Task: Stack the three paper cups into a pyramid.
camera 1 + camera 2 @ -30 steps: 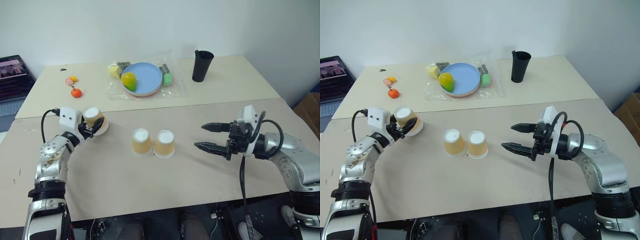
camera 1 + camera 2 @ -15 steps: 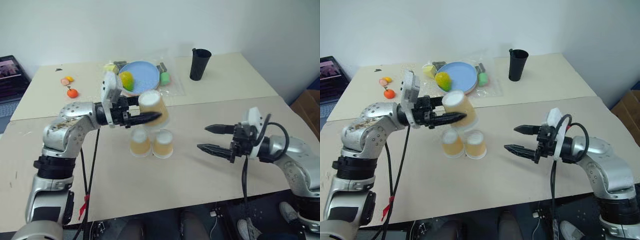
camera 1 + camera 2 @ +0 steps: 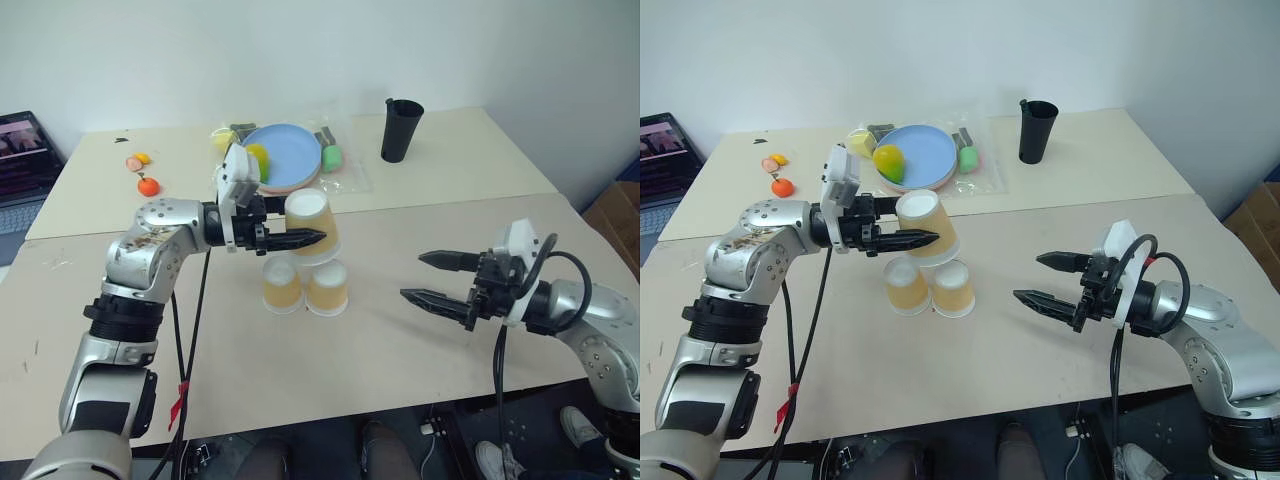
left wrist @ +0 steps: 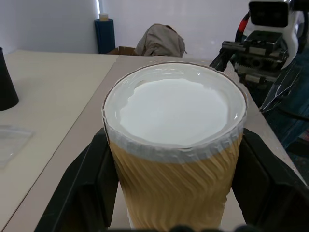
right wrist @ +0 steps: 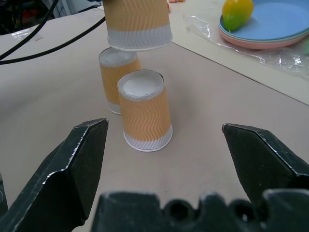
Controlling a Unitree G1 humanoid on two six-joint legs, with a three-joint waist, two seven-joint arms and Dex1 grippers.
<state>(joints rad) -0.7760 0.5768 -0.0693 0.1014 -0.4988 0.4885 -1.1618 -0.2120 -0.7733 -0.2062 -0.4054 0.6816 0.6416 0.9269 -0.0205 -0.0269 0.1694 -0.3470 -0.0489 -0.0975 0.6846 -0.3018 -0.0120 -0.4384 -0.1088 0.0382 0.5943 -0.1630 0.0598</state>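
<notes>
Left wrist view: held cup (image 4: 175,145) upside down, white base up, black fingers (image 4: 82,188) pressed on both sides; lower rim cut off at the frame edge.
Hidden or unclear: cannot tell whether the held cup touches the two beneath or hangs just above them; far base cup (image 5: 117,77) partly covered by the near base cup (image 5: 145,110) in the right wrist view.
Left tool (image 3: 297,238): clamped tight on the held cup, fingers level and pointing toward the robot's right.
Left arm pose: raised off the desk (image 3: 400,340), elbow bent, forearm reaching across toward the middle.
Right tool (image 3: 432,277): fingers spread wide, holding nothing, pointing toward the cups from the robot's right, well apart from them.
Right arm pose: low over the desk, forearm angled inward.
Base cups: side by side, upside down, touching or nearly so, on the near desk.
Held cup, place: over the junction of the two base cups.
Background: black cup (image 3: 402,130), blue plate (image 3: 290,158) with a yellow-green fruit (image 3: 259,158) on plastic wrap, small orange pieces (image 3: 148,185), laptop (image 3: 25,160) cut off at the frame edge.
</notes>
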